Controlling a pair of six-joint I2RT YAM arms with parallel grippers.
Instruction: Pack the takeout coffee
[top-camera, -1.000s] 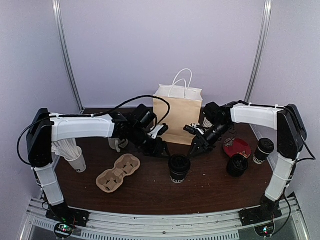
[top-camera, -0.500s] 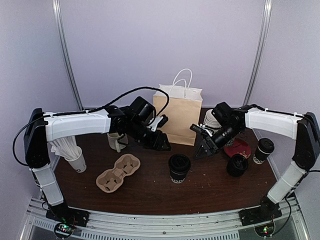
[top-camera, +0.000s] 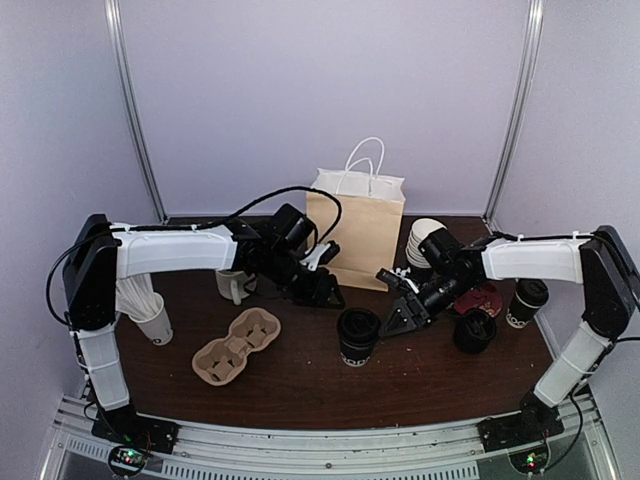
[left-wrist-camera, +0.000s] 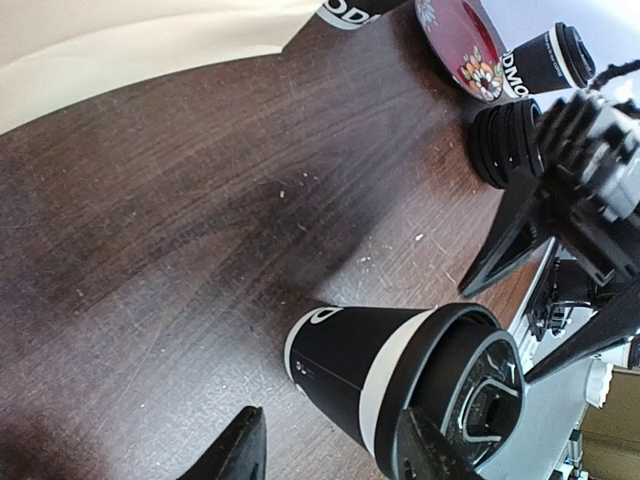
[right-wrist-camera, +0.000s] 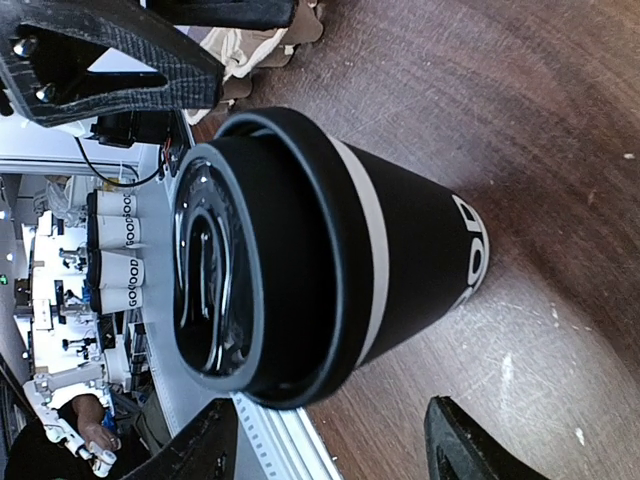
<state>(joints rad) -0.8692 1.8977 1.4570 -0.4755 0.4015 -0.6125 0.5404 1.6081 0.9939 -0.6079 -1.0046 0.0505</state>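
One takeout coffee cup (top-camera: 358, 336), black with a black lid, stands mid-table. My left gripper (top-camera: 323, 294) hangs open just behind and left of it; in the left wrist view the cup (left-wrist-camera: 385, 375) sits ahead of the open gripper (left-wrist-camera: 330, 455), nothing held. My right gripper (top-camera: 397, 320) is open just right of the cup, which fills the right wrist view (right-wrist-camera: 330, 260) above the spread gripper (right-wrist-camera: 330, 450). A second lidded cup (top-camera: 526, 301) stands at the far right, also seen in the left wrist view (left-wrist-camera: 545, 62).
A brown paper bag (top-camera: 355, 230) stands at the back centre. A cardboard cup carrier (top-camera: 237, 346) lies front left, with a white mug (top-camera: 233, 286) and a cup of white sticks (top-camera: 150, 316) beyond. A stack of black lids (top-camera: 473, 331), a red plate (top-camera: 487, 297) and stacked white cups (top-camera: 421, 241) sit at right.
The right gripper has come forward and down beside the middle cup, and its jaws have spread wider. The left gripper has stayed almost in place behind the cup.
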